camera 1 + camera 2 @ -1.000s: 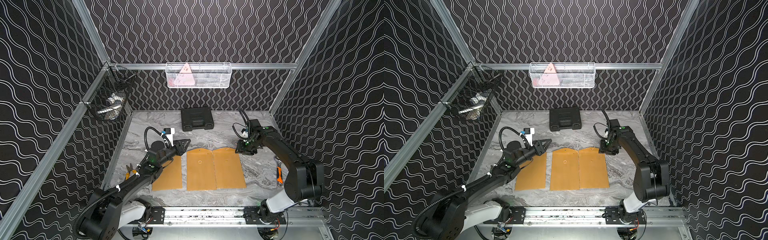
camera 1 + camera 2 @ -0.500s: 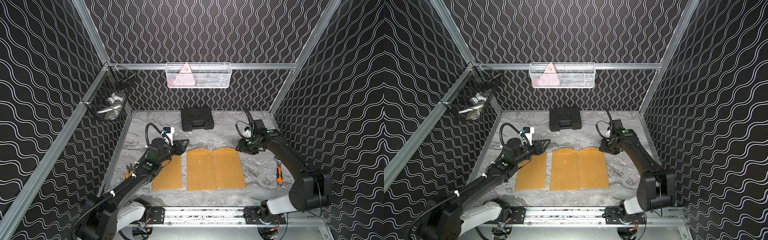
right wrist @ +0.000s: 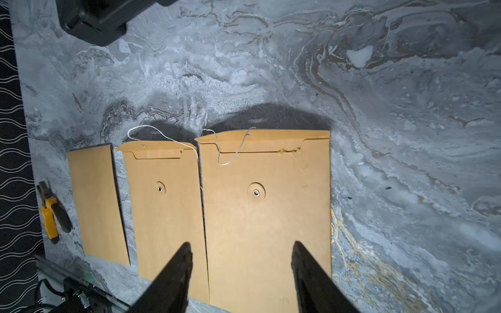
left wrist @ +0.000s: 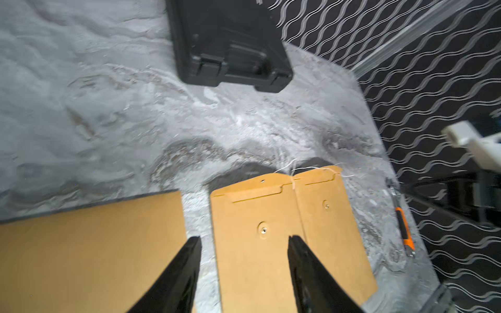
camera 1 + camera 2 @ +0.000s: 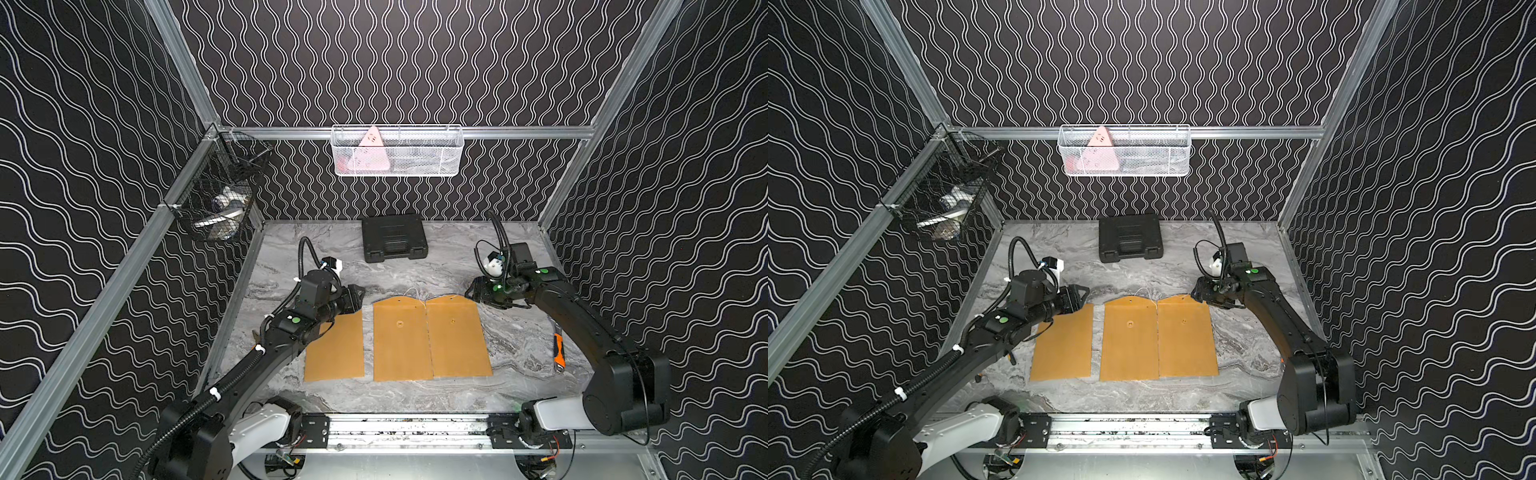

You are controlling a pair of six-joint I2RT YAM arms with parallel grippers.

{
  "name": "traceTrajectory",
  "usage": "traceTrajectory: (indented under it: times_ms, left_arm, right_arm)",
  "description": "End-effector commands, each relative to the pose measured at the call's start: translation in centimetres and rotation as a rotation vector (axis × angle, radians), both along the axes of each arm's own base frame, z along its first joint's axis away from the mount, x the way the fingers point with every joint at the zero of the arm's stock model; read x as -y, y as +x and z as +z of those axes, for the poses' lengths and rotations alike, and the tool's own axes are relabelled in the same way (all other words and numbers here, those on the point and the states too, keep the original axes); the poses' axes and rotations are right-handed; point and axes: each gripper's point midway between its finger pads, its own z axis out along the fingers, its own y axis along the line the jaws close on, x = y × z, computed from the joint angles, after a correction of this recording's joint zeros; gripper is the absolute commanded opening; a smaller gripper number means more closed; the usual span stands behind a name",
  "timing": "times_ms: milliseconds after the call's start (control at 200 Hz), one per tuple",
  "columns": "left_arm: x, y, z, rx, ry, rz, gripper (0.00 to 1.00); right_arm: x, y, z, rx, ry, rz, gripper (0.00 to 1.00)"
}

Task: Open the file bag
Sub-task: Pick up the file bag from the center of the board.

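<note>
Right gripper (image 3: 240, 243), jaws spread and empty, hangs just beside the flap (image 3: 260, 141) of the bag (image 3: 267, 216), probably lining up to lift it.

Left pincer (image 4: 244, 238), jaws apart, framing middle file bag (image 4: 254, 271).

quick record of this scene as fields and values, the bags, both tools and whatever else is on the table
table: grey marble
left bag: plain face up, no clasp seen, apart from the others
middle bag: flap out, string loose
right bag: flap out, string loose, edge against middle bag
left tool: open, empty, over left bag's far end
right tool: open, empty, near right bag's far corner
case: black, closed, at the back
pliers: by the left wall
wrench: orange-handled, beside the right arm
</note>
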Motion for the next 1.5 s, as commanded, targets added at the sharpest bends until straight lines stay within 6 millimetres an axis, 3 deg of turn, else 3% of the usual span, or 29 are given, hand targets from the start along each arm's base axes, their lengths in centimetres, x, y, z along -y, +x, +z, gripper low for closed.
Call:
traceTrajectory:
  times_ms: [0, 200, 490, 510, 681, 976, 1266, 1491]
  left_arm:
    - [-2.1, -1.0, -2.0, -0.097, 0.085, 0.047, 0.56]
    - [-5.4, -1.6, -4.1, -0.243, 0.124, 0.135, 0.58]
    - [-10.7, -3.1, -4.9, -0.386, 0.194, 0.271, 0.61]
    - [-11.0, -3.1, -4.9, -0.391, 0.198, 0.275, 0.61]
    - [-12.9, -3.7, -5.2, -0.456, 0.214, 0.284, 0.62]
    - [-13.3, -3.6, -5.5, -0.477, 0.211, 0.213, 0.67]
    - [-13.1, -3.3, -8.6, -0.553, 0.130, 0.196, 0.67]
    - [-13.3, -3.4, -10.1, -0.603, 0.101, 0.209, 0.67]
  right_arm:
    - [-1.0, 0.5, 0.8, 0.048, 0.047, 0.015, 0.61]
    - [-3.8, 0.2, 0.2, 0.048, 0.058, 0.049, 0.62]
    - [-12.7, -0.9, -0.5, 0.023, 0.107, 0.147, 0.63]
    - [-13.6, -0.5, 0.4, 0.041, 0.120, 0.153, 0.63]
    - [-17.7, -1.1, -0.3, 0.016, 0.131, 0.161, 0.63]
    - [-23.4, -3.0, -1.8, -0.022, 0.174, 0.189, 0.64]
    - [-28.8, -4.1, -4.4, -0.086, 0.204, 0.240, 0.65]
    - [-31.2, -4.3, -6.2, -0.118, 0.215, 0.262, 0.65]
